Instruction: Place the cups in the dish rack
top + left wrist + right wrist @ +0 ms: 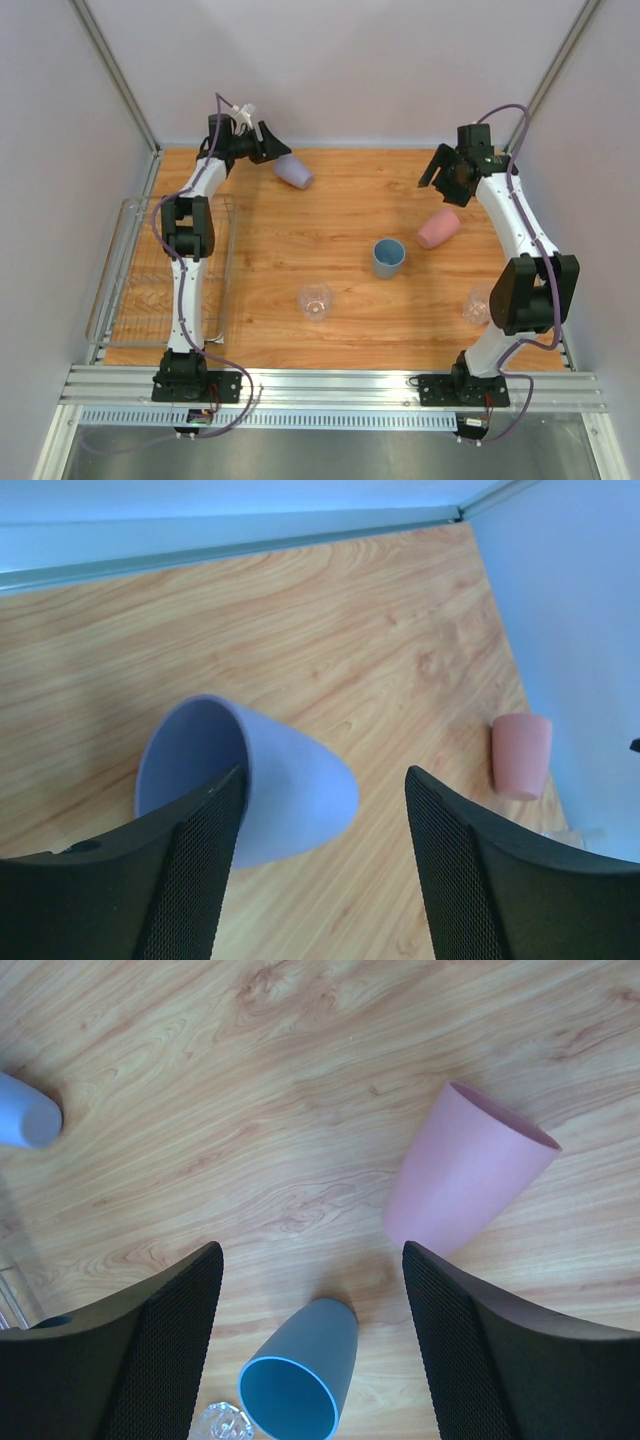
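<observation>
The lavender cup [293, 171] lies on its side at the back left. My left gripper [271, 143] is open just behind it. In the left wrist view the cup [275, 790] lies between the fingers, its rim against the left finger [190, 860]; the left gripper [325, 780] is not closed on it. The pink cup [438, 228] lies on its side at the right, with my open, empty right gripper [438, 168] above and behind it. The blue cup [388, 257] stands upright mid-table. One clear cup [315, 301] stands near the front centre, the other [478, 303] beside the right arm. The dish rack [108, 270] holds no cups.
The left arm's links hang over the dish rack. In the right wrist view the open right gripper [312, 1250] frames the blue cup [300, 1375], with the pink cup [465, 1175] to the right, the lavender cup [25, 1110] far left and a clear cup [222, 1425]. Walls enclose the table.
</observation>
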`<state>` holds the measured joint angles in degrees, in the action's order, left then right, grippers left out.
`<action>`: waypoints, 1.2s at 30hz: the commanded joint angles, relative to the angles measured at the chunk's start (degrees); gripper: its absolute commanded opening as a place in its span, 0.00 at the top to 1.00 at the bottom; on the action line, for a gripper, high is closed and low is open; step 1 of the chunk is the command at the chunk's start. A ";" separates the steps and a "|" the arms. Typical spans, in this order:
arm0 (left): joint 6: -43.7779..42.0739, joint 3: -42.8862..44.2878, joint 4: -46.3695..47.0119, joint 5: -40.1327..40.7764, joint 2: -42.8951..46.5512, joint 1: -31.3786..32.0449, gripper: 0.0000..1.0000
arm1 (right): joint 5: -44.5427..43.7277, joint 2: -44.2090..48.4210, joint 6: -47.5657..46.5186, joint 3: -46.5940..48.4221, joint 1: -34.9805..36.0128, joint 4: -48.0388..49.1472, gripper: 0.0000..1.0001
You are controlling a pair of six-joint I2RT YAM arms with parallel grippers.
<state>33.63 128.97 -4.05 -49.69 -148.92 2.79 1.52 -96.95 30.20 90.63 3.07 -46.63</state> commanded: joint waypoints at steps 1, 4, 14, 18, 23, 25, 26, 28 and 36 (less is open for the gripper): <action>-1.54 2.17 0.11 -4.36 -0.76 1.52 0.27 | -0.99 -0.96 -0.40 2.62 0.01 -0.30 0.25; -4.00 2.43 -2.79 -3.58 -0.76 2.22 0.27 | -0.82 -1.40 -0.58 2.97 -0.08 -0.39 0.25; -6.22 2.17 -9.40 -0.15 -0.58 4.07 0.38 | -1.26 -1.23 -1.28 2.45 -0.26 -0.57 0.25; 1.69 -1.25 -1.51 1.70 -0.67 4.95 0.53 | -0.73 -1.23 -1.37 2.45 -0.26 -0.48 0.25; 6.09 -2.14 1.76 3.28 0.64 5.74 1.00 | 0.41 -0.26 -2.24 1.92 -0.26 -0.22 0.25; 7.59 -3.19 3.61 3.72 3.27 5.83 1.00 | 2.43 0.18 -2.07 1.57 -0.26 0.75 0.25; 8.55 -3.89 5.88 3.55 4.51 5.91 1.00 | 4.52 0.35 -2.16 1.57 -0.26 1.88 0.25; 9.09 -5.74 6.07 4.94 8.53 6.09 1.00 | 7.08 1.14 -2.16 1.31 -0.26 3.64 0.25; -3.43 -4.62 -14.71 12.59 21.21 12.05 1.00 | 15.20 3.69 -3.64 3.76 3.34 9.46 0.23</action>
<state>38.63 119.77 -8.73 -40.88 -137.91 10.59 13.17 -96.73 28.58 91.37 3.92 -40.97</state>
